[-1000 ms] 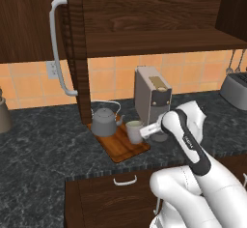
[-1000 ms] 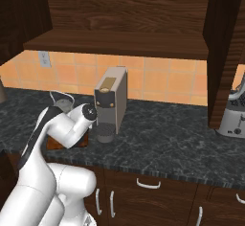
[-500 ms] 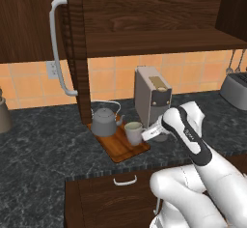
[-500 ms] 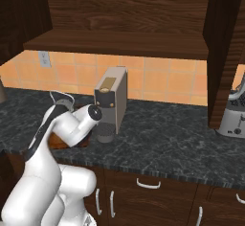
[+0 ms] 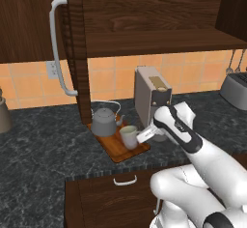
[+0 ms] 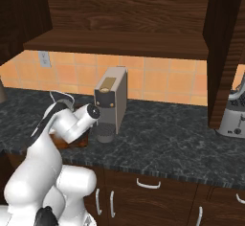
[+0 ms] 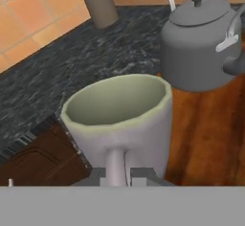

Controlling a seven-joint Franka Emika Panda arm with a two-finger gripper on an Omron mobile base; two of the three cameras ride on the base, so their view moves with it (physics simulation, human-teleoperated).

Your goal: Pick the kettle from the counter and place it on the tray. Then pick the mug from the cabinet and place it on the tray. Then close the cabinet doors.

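One thing on the tray: kettle.
We see our gripper clamped on the mug's handle.

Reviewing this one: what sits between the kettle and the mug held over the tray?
Nothing: bare tray wood separates the kettle from the mug, seen in the hand view.

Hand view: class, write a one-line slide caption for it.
Gripper shut on the mug handle over the tray, beside the kettle.

Even, flat rendered light; soft pixelation.
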